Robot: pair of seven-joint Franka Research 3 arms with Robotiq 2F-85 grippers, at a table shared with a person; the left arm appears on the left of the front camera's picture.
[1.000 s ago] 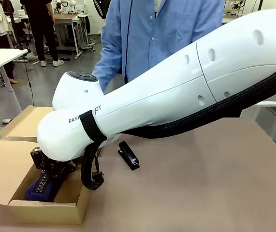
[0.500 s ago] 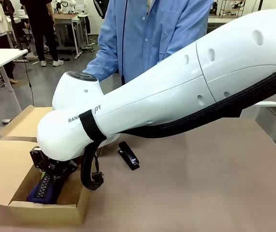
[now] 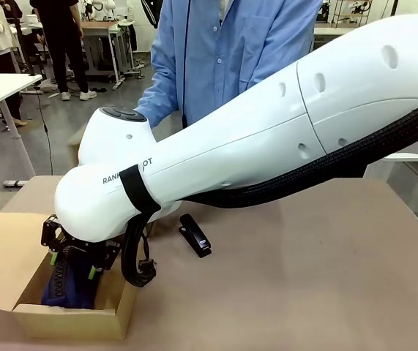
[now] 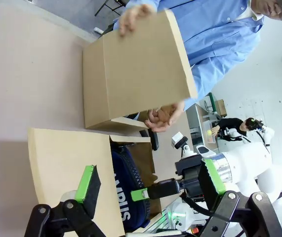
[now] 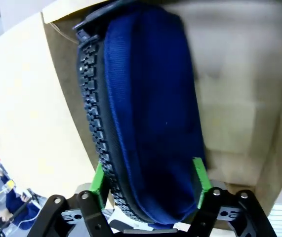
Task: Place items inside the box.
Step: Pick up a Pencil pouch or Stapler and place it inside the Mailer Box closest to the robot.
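Note:
A navy zip pouch (image 3: 66, 289) lies inside the open cardboard box (image 3: 69, 322) at the table's front left. My right gripper (image 3: 72, 265) hangs just above it, reaching across from the right. In the right wrist view the right gripper (image 5: 148, 183) stands open, its green pads on either side of the pouch (image 5: 150, 108). My left gripper (image 4: 149, 180) is open and empty, high above the box (image 4: 61, 163), looking down on the pouch (image 4: 126, 173) with its white lettering. A black stapler (image 3: 195, 235) lies on the table right of the box.
A person in a blue shirt (image 3: 230, 51) stands at the far side and holds up the lid of a second box behind the pouch's box. My right arm's white body (image 3: 267, 139) spans the middle of the table. Bare brown tabletop (image 3: 304, 278) lies to the right.
My right gripper's jaws have spread apart and let the navy pouch settle into the box, and the gripper has risen a little. The person has lifted the lid of the second box, behind the pouch's box.

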